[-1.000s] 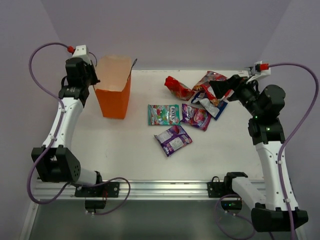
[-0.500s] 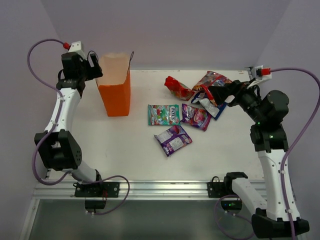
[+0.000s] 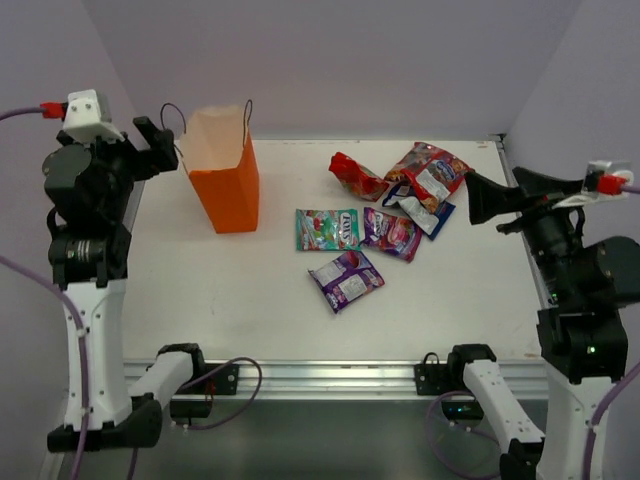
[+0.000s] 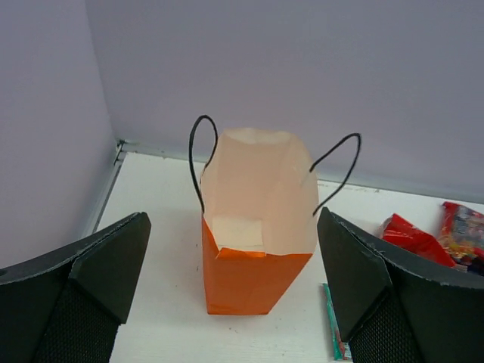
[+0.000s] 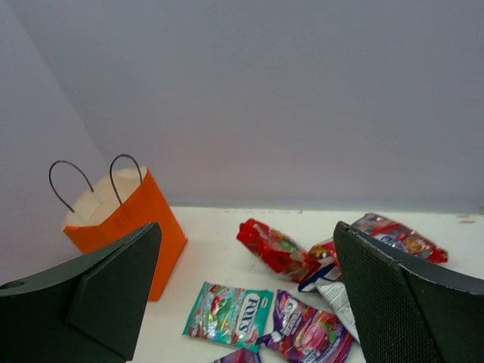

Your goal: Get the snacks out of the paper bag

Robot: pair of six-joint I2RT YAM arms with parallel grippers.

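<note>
Left gripper [image 3: 158, 148] spread wide, empty, raised just left of paper bag [image 3: 225, 185]. Right gripper [image 3: 487, 200] spread, empty, right of snacks [image 3: 385, 215]. Paper bag upright, far left on worktop [image 3: 250, 310], interior looks empty. Snacks lie centre-right, some overlapping. Foil likely light, slippery, crinkly: pinch sealed edge. Paper bag thin, probably tips easily.

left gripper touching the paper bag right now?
Apart. Left wrist view: the left gripper is open, and the paper bag stands beyond its fingertips, with bare table showing on either side.
</note>
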